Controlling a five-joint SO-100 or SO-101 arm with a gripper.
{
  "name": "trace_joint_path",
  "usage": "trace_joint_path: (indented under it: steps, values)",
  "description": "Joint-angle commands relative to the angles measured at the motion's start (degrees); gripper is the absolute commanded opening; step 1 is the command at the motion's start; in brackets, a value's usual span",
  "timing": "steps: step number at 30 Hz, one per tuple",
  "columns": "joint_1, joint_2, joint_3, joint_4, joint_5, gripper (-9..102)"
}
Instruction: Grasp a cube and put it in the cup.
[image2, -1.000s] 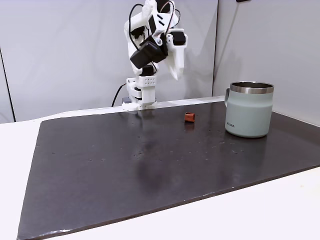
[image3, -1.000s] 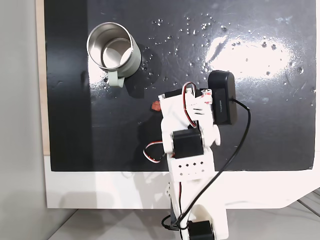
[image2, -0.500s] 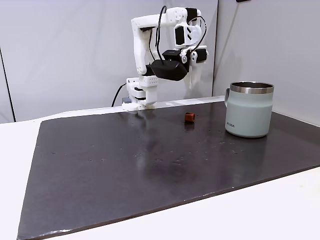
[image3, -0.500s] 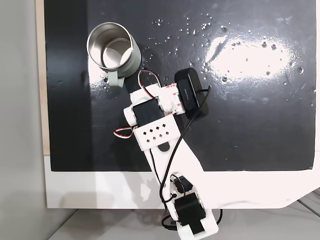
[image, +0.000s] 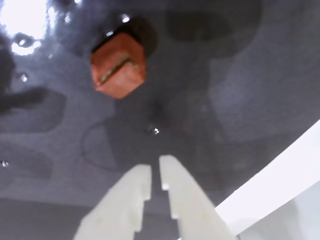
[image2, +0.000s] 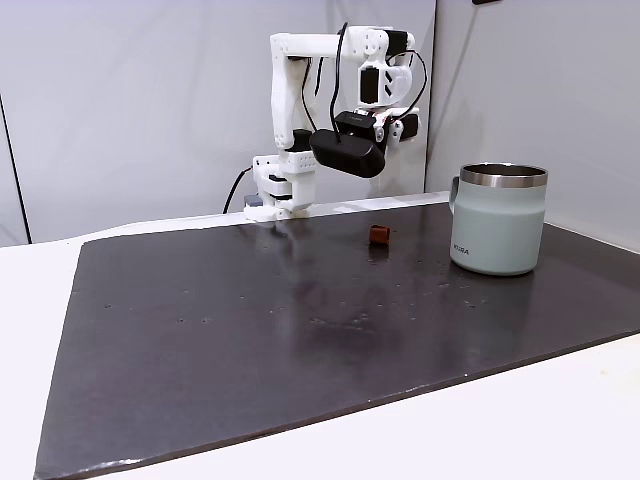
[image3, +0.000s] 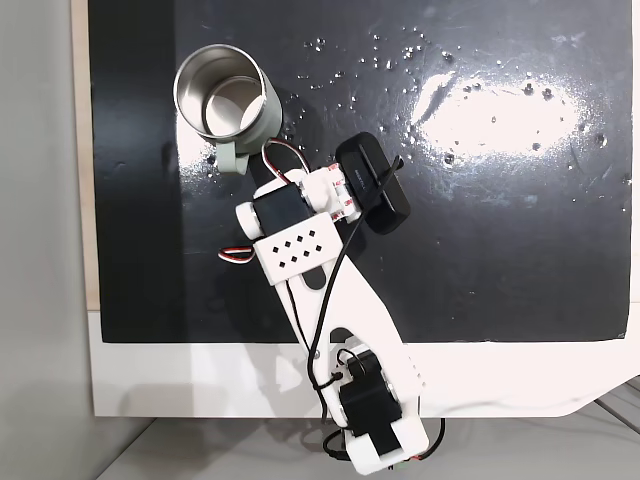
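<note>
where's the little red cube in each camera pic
Wrist view: the cube sits upper left on the dark mat, above the nearly shut jaws.
Fixed view from the front: the cube lies on the mat, left of the cup, below the raised arm.
Fixed view from above: I cannot make it out; the arm covers the spot beside the cup.
Shared landmark: the cup in both fixed views.

A large dark mat (image2: 300, 320) is laid on a white table (image2: 560, 420). In a fixed view the mat is seen to reach from the left part of the table to the right edge of the picture, with a white strip left on the near side. Small shiny drops (image3: 400, 55) are scattered over the mat, and a bright glare (image3: 500, 105) is reflected on it. A pale grey wall (image2: 130, 100) is seen behind the table.
</note>
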Motion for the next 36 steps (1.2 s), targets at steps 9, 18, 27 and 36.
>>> trace_joint_path:
  steps: [9,18,27,36]
  values:
    - [2.9,-5.27,-8.88,3.96,-7.65,0]
    - [3.78,-6.33,-10.11,4.57,-8.88,16]
    - [4.22,-7.38,-10.2,4.13,-9.58,24]
    - [5.1,-9.84,-5.8,-0.26,-10.9,24]
